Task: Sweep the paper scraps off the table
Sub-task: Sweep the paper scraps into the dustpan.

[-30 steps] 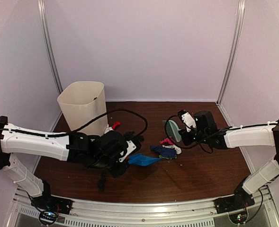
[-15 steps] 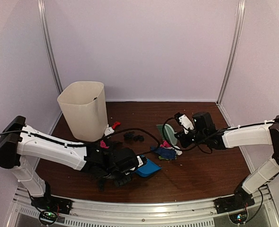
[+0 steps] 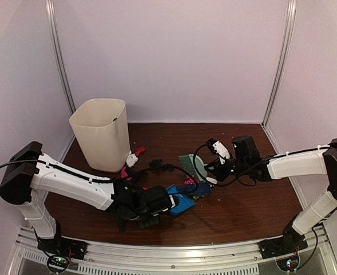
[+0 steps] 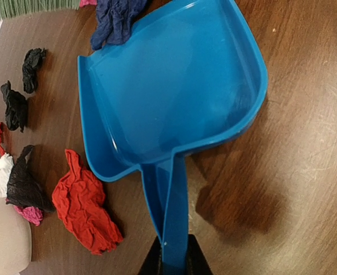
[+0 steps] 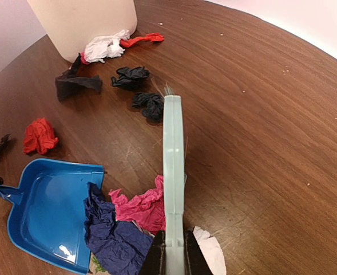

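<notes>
Paper scraps (image 5: pixel 137 209) are bunched at the pan's lip: right hand (image 5: pixel 169 255) is clamped on the one pale green brush (image 5: pixel 173 143), and left hand (image 4: pixel 173 260) grips the handle of the one blue dustpan (image 4: pixel 174 86), which lies flat on the counter (image 5: pixel 260 114). Next move, I reckon, is dragging that pink, dark blue and white clump into the empty-looking pan. I count roughly eleven scraps, with about seven loose over by the single bin (image 5: pixel 82 17).

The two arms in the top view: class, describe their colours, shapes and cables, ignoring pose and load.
The left arm and right arm have smooth white shells with black joint housings. The left gripper and right gripper are black. Thin black cables loop loosely off both wrists.
</notes>
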### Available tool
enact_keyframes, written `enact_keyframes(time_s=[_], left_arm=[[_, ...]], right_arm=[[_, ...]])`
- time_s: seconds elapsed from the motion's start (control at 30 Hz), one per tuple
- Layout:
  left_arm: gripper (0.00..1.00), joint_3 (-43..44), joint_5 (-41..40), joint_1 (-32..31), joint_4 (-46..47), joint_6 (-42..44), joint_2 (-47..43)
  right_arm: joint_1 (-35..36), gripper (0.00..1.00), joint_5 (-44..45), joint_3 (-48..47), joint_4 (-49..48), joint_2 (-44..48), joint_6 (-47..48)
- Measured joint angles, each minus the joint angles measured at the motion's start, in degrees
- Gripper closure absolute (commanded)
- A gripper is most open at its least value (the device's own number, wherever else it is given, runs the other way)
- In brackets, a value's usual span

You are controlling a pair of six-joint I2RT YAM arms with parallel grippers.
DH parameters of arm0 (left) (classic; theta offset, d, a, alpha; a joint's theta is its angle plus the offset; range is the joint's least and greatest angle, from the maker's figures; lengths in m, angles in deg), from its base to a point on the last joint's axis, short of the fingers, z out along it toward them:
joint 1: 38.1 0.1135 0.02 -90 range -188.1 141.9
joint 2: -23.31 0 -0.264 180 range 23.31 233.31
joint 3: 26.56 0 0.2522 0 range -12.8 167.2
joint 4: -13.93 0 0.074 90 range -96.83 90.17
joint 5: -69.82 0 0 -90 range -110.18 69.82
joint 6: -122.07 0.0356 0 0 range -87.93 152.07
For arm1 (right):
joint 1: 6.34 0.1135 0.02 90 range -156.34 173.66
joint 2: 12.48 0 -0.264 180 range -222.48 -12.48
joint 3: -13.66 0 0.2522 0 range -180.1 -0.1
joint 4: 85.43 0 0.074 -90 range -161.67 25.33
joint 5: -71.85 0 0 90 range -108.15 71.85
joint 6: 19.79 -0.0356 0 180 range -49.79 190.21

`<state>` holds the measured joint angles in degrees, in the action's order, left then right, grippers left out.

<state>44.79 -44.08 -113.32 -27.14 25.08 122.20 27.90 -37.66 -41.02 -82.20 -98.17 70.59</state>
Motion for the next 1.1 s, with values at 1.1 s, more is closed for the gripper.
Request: enact_keyframes(time_s=[1.1], left_arm=[[1.00,2.12,2.19,-0.98,3.32,5.66,1.84]], right_arm=[[0.11,1.00,15.91,5.22,-0.09,18.23,-9.14]])
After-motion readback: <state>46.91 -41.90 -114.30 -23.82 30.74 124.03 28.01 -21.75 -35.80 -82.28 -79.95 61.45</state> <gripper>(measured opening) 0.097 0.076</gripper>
